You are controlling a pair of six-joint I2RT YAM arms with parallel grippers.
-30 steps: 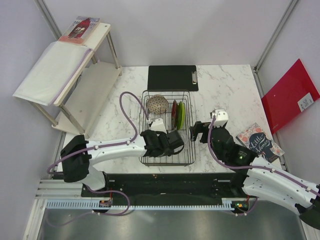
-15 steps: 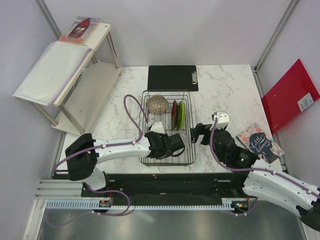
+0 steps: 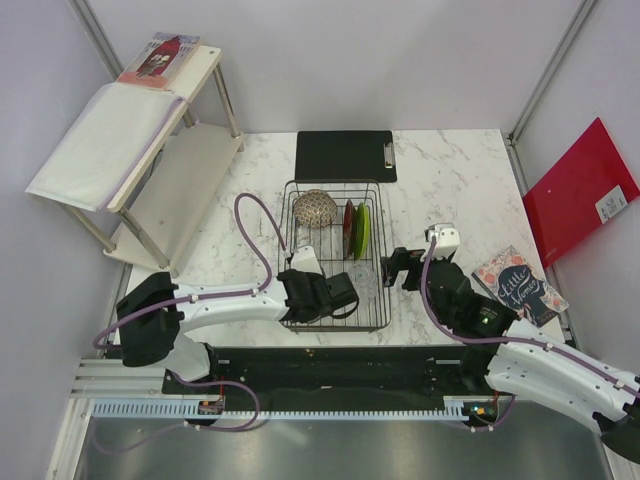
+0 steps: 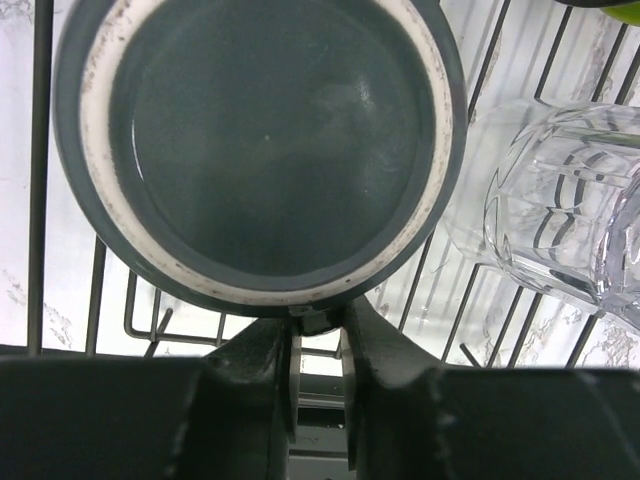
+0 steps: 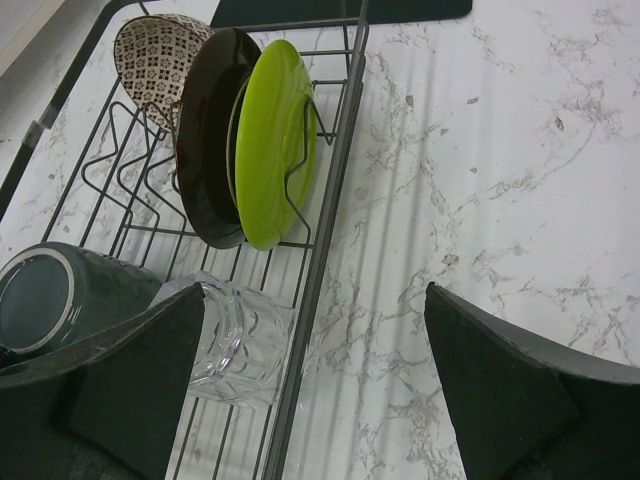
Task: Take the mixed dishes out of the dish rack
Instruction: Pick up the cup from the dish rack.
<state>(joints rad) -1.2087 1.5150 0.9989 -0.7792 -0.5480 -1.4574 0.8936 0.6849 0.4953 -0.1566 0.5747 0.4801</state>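
The dark grey-green mug (image 4: 265, 150) lies on its side at the near end of the dish rack (image 3: 335, 184), its round base facing my left wrist camera. My left gripper (image 4: 318, 325) is shut on a dark part at the mug's rim, apparently the handle; both show in the top view (image 3: 338, 292). The clear glass (image 5: 240, 340) lies beside the mug in the rack. The lime-green plate (image 5: 272, 140) and dark red plate (image 5: 205, 140) stand upright in the dividers, with the patterned bowl (image 5: 150, 55) behind them. My right gripper (image 5: 315, 370) is open and empty, over the marble just right of the rack.
A black clipboard (image 3: 345, 155) lies behind the rack. A book (image 3: 518, 285) lies at the right table edge and a red folder (image 3: 580, 190) leans on the right wall. A white shelf unit (image 3: 150, 160) stands at the far left.
My left gripper has drawn back toward the rack's near left with the mug. My right gripper stayed almost still beside the rack.
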